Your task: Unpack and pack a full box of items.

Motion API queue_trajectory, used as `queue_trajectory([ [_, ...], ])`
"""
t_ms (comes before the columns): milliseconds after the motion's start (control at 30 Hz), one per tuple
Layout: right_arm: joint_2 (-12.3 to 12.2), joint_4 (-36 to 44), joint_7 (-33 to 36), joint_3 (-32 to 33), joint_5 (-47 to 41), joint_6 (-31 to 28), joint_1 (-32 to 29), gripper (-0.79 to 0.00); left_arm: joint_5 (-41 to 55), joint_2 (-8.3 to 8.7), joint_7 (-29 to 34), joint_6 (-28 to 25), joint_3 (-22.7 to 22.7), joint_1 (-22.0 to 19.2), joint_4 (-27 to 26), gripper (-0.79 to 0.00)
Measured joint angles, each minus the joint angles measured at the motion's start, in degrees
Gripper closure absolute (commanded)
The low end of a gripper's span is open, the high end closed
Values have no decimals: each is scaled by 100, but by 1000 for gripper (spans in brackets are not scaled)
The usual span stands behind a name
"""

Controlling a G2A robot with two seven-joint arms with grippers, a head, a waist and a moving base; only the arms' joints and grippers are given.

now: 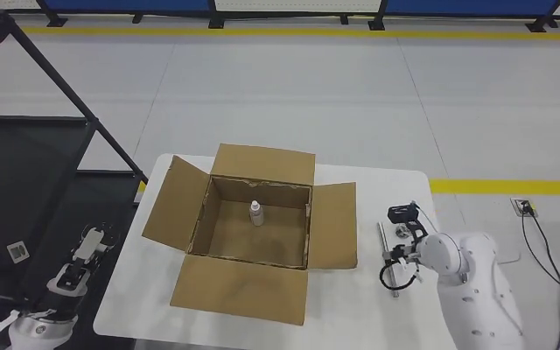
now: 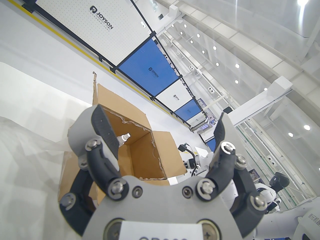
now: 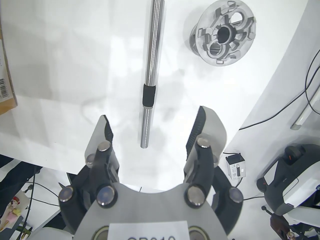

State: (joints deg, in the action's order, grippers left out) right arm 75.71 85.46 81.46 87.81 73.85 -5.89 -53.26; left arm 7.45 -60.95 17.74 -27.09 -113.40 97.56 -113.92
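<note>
Two hands gape wide and empty: the right hand [image 3: 153, 121] hangs above the rod [image 3: 151, 73] lying on the desk [image 3: 62, 38] right of the open box [image 1: 254, 232], a spool [image 3: 223, 41] beside it, the left hand [image 2: 159, 117] off the desk's left edge, a bottle [image 1: 256, 213] standing in the box.

Robot looks, quick notes: right arm [image 1: 468, 271] glossy white rounded shell, black cable loop [image 1: 389, 278] hanging by wrist. Left arm [image 1: 74, 267] white with black bits too. Left gripper [image 2: 160, 118] and right gripper [image 3: 153, 116] same build: grey metal plate [image 3: 150, 208], black linkage bars, shiny silver screws [image 2: 117, 186] at pivots, pale grey fingers [image 2: 80, 131], black ribbed pads [image 3: 192, 131]. White label [image 3: 150, 231] with black print on plate.
</note>
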Motion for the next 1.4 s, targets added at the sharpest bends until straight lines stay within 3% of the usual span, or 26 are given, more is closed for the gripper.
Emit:
queue_trajectory([
  [100, 8, -161, -98, -162, 53, 105, 39, -397, 0, 0, 0, 0, 0, 0, 0, -785],
  [433, -7, -602, -247, -330, -81, 197, 149, -357, 0, 0, 0, 0, 0, 0, 0, -785],
  [667, -20, -828, -521, -376, -156, 341, 195, -249, 0, 0, 0, 0, 0, 0, 0, -785],
  [1133, -61, -1163, -667, -471, -397, 335, 307, -237, 0, 0, 0, 0, 0, 0, 0, -785],
  [1400, -79, -1422, -713, -566, -469, 356, 425, -179, 0, 0, 0, 0, 0, 0, 0, -785],
])
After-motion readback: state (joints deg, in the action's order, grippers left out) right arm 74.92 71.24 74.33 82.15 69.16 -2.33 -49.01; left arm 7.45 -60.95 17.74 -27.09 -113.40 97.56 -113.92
